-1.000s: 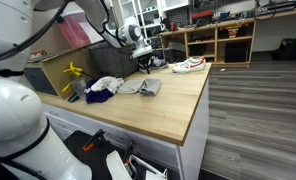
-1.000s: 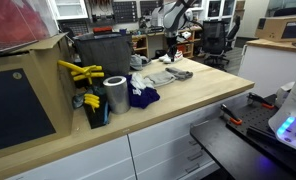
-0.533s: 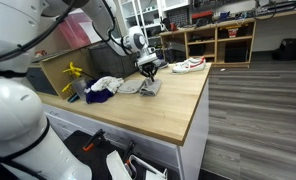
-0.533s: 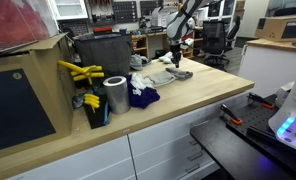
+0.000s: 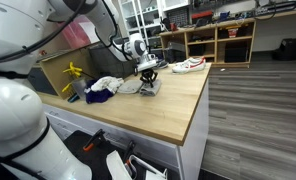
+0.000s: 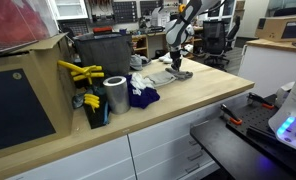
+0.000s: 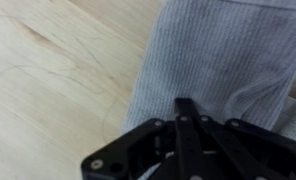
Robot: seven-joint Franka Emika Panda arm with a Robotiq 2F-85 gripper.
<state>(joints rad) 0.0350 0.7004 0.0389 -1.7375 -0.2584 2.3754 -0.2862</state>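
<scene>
Grey ribbed cloth (image 7: pixel 228 50), flat on wooden table (image 7: pixel 58 80), fingers (image 7: pixel 185 112) clenched together, tips apparently touching cloth

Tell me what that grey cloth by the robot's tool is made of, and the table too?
The grey cloth looks like soft knitted fabric, matte: fine ribbed lines run across it. The table looks like pale wood with a smooth finish: grain streaks show, though it might be a printed laminate.

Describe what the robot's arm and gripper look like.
The arm is glossy white, built of thick rounded links, with a thin dark cable running along it toward the wrist. The gripper is matt black, narrowing to slim tips, on angular linkage bars dotted with small pale screws.
</scene>
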